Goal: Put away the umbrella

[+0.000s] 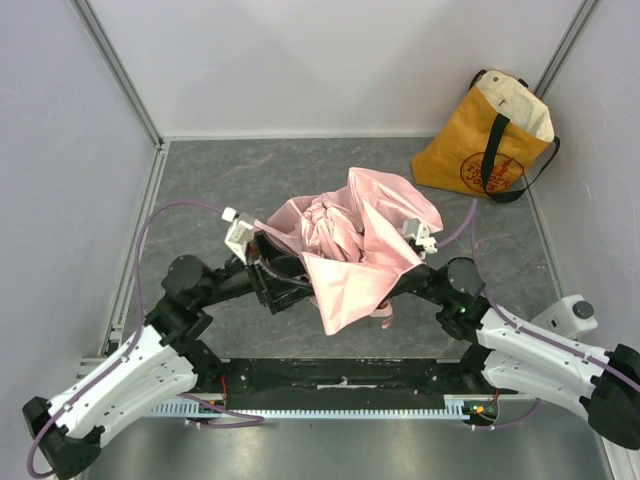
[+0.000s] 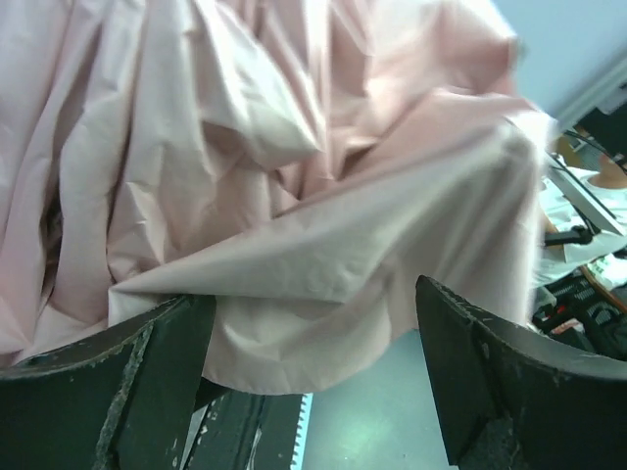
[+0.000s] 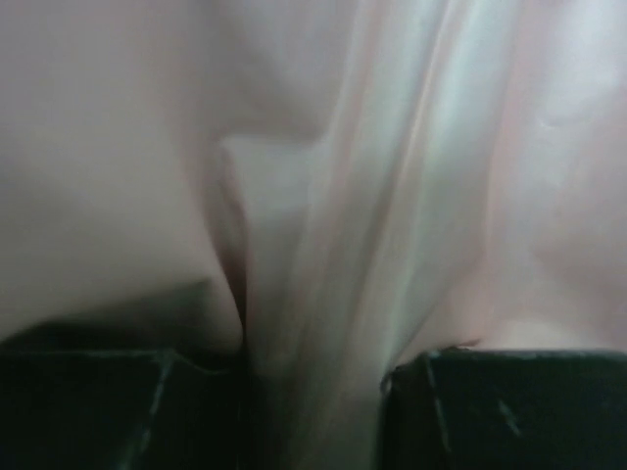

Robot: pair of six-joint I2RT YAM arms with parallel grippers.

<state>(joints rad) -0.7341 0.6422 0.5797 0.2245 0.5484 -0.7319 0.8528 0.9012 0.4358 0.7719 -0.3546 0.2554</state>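
Note:
The pale pink umbrella (image 1: pixel 350 240) is a crumpled, half-collapsed bundle of fabric held above the middle of the table between my two arms. Its pink strap (image 1: pixel 385 318) hangs below the fabric. My left gripper (image 1: pixel 283 282) is at the bundle's left side. In the left wrist view its jaws stand wide apart (image 2: pixel 312 294), with a fabric (image 2: pixel 294 147) edge draping between them and nothing clamped. My right gripper (image 1: pixel 408 262) is mostly hidden under the fabric's right side. In the right wrist view it (image 3: pixel 313 367) is shut on a bunched fold of fabric (image 3: pixel 323 196). Shaft and handle are hidden.
A yellow tote bag (image 1: pixel 485 140) with black handles stands at the far right corner against the wall. White walls with metal posts enclose the grey table (image 1: pixel 250 180) on three sides. A black rail (image 1: pixel 340 380) runs along the near edge.

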